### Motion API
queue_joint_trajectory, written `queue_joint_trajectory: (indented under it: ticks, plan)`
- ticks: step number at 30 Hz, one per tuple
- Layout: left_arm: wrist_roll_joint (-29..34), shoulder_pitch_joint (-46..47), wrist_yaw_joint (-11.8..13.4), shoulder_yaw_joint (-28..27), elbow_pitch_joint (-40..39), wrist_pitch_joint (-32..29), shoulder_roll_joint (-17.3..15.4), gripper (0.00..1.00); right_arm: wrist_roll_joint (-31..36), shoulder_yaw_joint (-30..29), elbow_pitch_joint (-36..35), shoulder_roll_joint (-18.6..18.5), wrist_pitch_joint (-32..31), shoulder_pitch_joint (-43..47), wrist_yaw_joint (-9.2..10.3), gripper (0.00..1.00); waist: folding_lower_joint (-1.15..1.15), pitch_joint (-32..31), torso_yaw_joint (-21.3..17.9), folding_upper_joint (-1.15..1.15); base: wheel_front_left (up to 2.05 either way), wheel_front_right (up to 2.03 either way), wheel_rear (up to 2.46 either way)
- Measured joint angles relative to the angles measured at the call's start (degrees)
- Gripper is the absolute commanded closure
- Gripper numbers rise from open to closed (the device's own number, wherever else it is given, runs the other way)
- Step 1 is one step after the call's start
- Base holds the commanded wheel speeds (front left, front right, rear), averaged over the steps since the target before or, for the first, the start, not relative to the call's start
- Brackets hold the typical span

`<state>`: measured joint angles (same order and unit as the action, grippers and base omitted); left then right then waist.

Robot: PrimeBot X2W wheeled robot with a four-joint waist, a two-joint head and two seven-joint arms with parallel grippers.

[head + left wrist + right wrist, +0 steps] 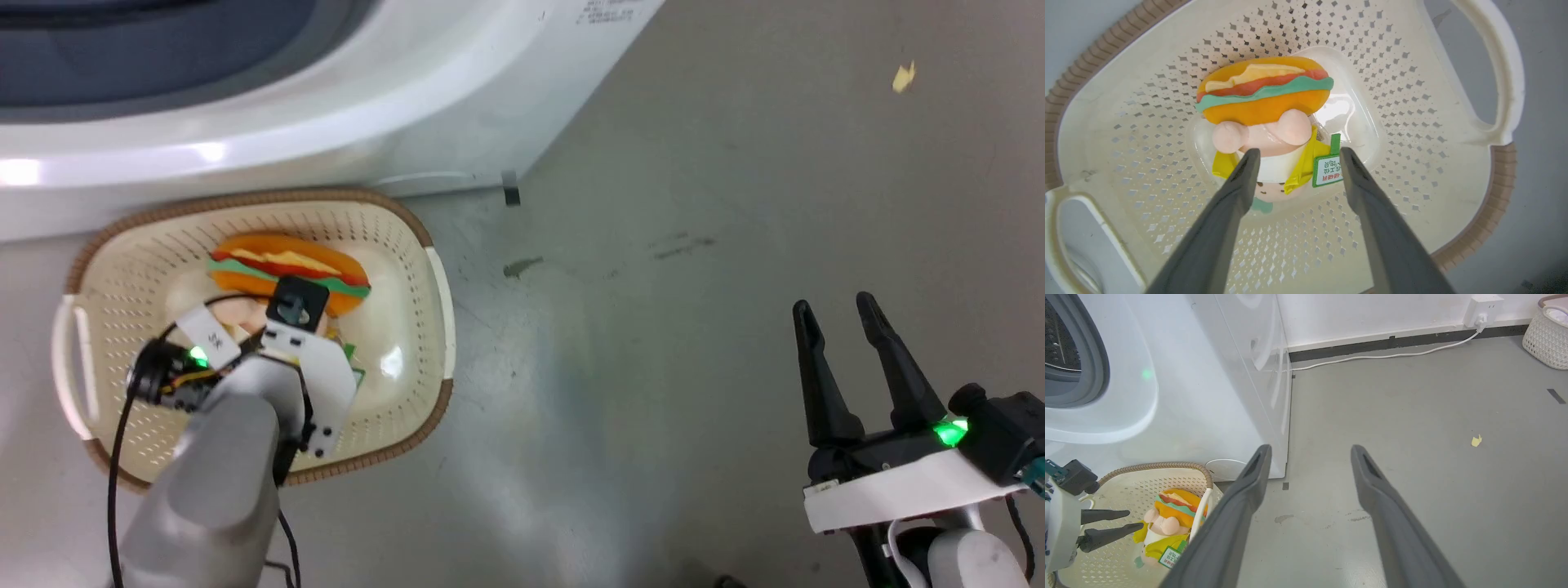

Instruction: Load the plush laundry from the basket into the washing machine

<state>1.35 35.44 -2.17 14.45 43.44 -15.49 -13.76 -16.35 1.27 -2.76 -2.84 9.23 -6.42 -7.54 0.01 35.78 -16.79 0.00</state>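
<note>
1. The plush doll lies on the bottom of the basket. Its hamburger hat is toward the washing machine, and its yellow clothing and white hang tag are toward the robot.
2. The basket stands on the grey floor just in front of the washing machine's white front. Its brown rim is close under the machine's lower edge.
3. The left gripper is lowered into the basket with its two dark fingers spread apart. In the left wrist view one fingertip overlaps the doll's white-and-yellow chest and the other sits just beside the hang tag, so the doll's body lies between them. Whether either finger touches the plush cannot be told.
4. In the right wrist view, which sees them from the side, the same fingers point at the doll with their tips just beside its yellow sleeve.
5. The right gripper hangs over bare floor, well apart from the basket. Its fingers are parted and nothing is between them.
6. In the right wrist view the machine's grey gasket rings the perforated steel drum.
7. A small yellow scrap lies on the floor to the robot's right. Farther off, a white woven basket stands by the wall, near a socket with a white cable.
</note>
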Motion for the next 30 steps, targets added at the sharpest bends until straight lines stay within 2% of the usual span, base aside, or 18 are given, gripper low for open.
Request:
queue_joint_trajectory:
  ticks: [16,23,24,25,26,30]
  plan:
    - [-0.1,13.79,-0.63,3.81,10.78,-4.83,-4.42,0.0,-2.88,1.15,-2.11,0.0,2.07,-1.14,0.0,0.0,0.0,10.08,-1.7,0.0,0.07,0.07,0.07]
    - [-0.41,18.18,-1.04,5.73,14.88,-5.48,-5.01,0.0,-4.19,1.24,-2.12,0.0,3.01,-1.99,0.0,0.0,0.0,13.91,-2.63,0.0,0.0,0.0,0.0]
    - [-0.41,18.18,-1.04,5.73,14.88,-5.48,-5.01,0.02,-4.19,1.24,-2.12,0.0,3.01,-1.99,0.0,0.0,0.0,13.91,-2.63,0.0,0.0,0.0,0.0]
    - [-0.54,18.73,-1.05,5.97,15.52,-5.49,-5.11,0.73,-4.5,1.25,-2.13,0.0,3.05,-2.37,0.0,0.0,0.0,14.4,-2.82,0.0,0.0,0.0,0.0]
    - [-0.58,19.72,-1.04,6.48,16.36,-4.77,-5.43,1.0,-5.03,1.27,-2.19,-0.01,3.19,-3.01,0.0,0.0,0.0,15.31,-3.2,0.0,0.0,0.0,0.0]
    - [-1.22,21.54,-1.03,7.05,18.82,-4.34,-6.61,1.0,-5.79,1.62,-2.09,-0.01,3.75,-4.03,0.0,0.0,0.0,16.74,-4.28,0.0,0.0,0.0,0.0]
